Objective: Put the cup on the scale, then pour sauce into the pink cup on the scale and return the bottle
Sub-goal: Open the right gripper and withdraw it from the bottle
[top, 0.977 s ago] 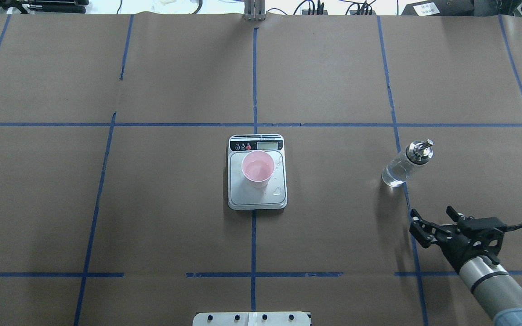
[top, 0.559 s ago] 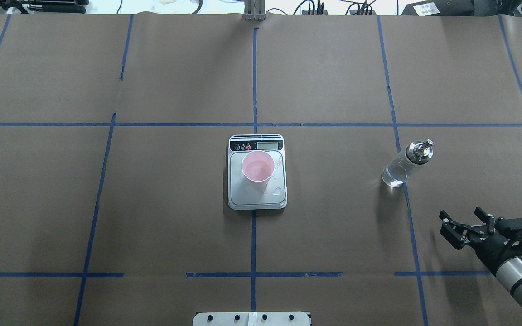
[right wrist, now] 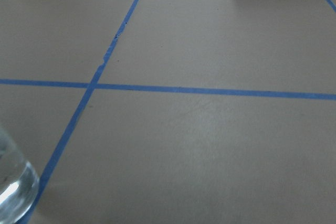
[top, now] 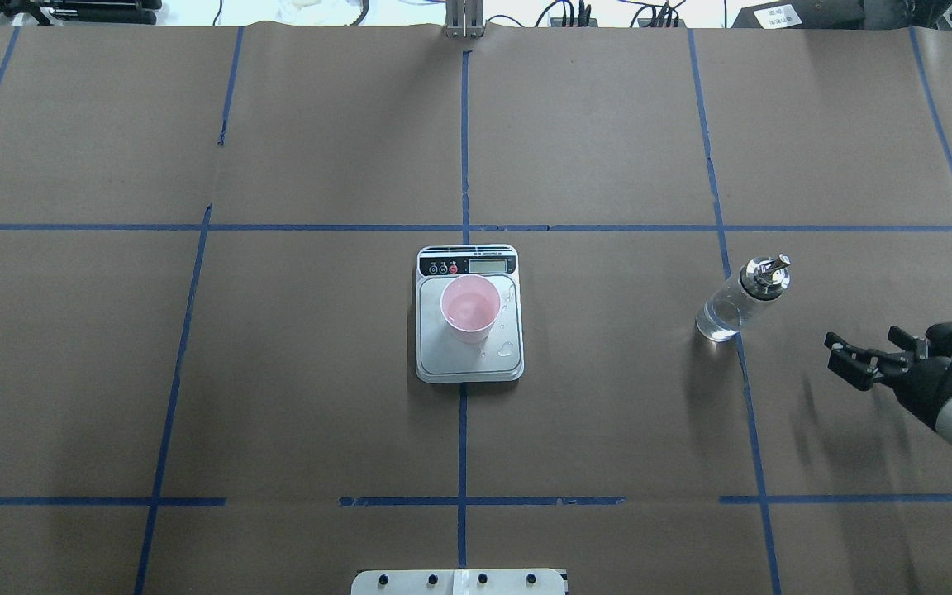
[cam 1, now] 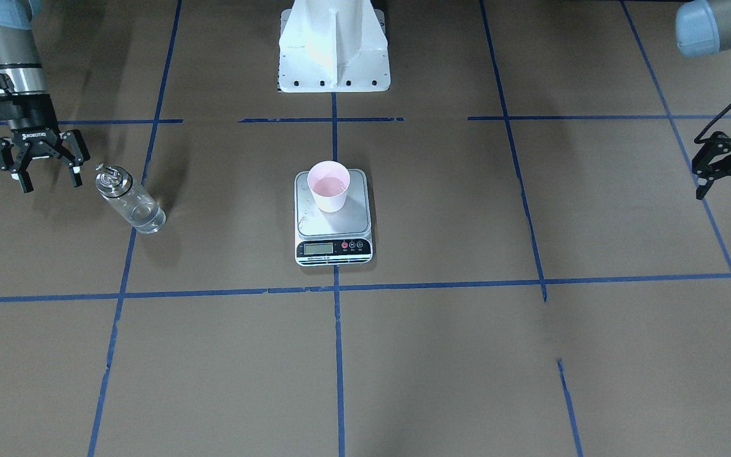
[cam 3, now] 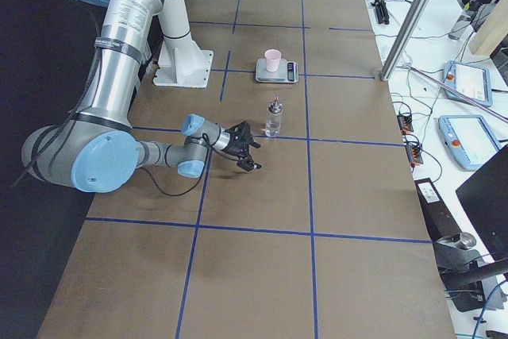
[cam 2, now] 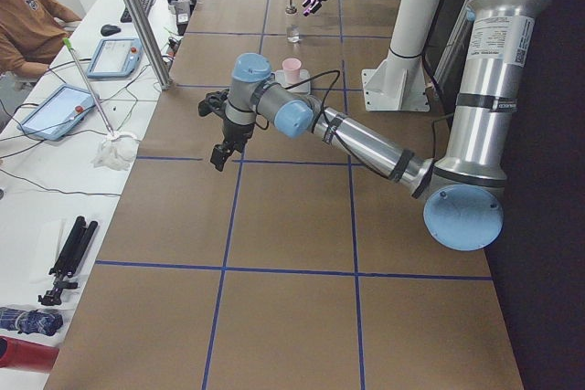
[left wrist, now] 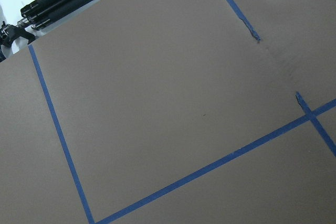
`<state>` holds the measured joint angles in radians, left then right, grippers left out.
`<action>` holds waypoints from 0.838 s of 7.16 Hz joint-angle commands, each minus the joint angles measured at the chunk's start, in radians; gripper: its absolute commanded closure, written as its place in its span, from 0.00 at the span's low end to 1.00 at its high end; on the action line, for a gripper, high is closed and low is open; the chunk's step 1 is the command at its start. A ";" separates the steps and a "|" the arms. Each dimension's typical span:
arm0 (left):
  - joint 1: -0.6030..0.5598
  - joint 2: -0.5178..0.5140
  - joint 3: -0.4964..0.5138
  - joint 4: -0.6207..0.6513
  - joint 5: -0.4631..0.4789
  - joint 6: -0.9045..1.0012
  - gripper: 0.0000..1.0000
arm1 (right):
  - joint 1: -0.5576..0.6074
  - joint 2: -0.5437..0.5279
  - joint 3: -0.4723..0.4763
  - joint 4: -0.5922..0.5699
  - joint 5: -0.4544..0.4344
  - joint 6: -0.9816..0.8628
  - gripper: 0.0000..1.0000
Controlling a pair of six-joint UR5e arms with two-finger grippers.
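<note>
1. On the scale [top: 469, 368] sits the cup [top: 470, 312], holding liquid; the bottle [top: 728, 310] stands upright on the table [top: 278, 372].
2. Right pincer [cam 1: 49, 183] is apart, empty, beside it; left pincer [cam 2: 210, 134] is apart, far off.
3. I judge the return done; next, retreat clear.

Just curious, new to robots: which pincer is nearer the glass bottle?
The right pincer: it hangs open just beside the glass bottle, not touching. The left pincer is far off, beyond the scale.
</note>
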<state>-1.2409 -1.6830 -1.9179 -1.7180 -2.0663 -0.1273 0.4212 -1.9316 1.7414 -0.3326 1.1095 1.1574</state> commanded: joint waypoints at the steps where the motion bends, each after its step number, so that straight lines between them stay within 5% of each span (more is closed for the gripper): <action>1: 0.000 0.008 -0.001 0.000 -0.001 0.000 0.00 | 0.350 0.204 -0.049 -0.148 0.380 -0.158 0.00; 4: -0.002 0.023 0.064 -0.012 -0.033 0.012 0.00 | 0.672 0.556 -0.100 -0.722 0.749 -0.579 0.00; 6: -0.082 0.016 0.161 -0.017 -0.092 0.020 0.00 | 0.830 0.583 -0.100 -0.978 0.953 -0.915 0.00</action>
<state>-1.2655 -1.6648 -1.8140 -1.7322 -2.1346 -0.1130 1.1480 -1.3720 1.6426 -1.1458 1.9242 0.4470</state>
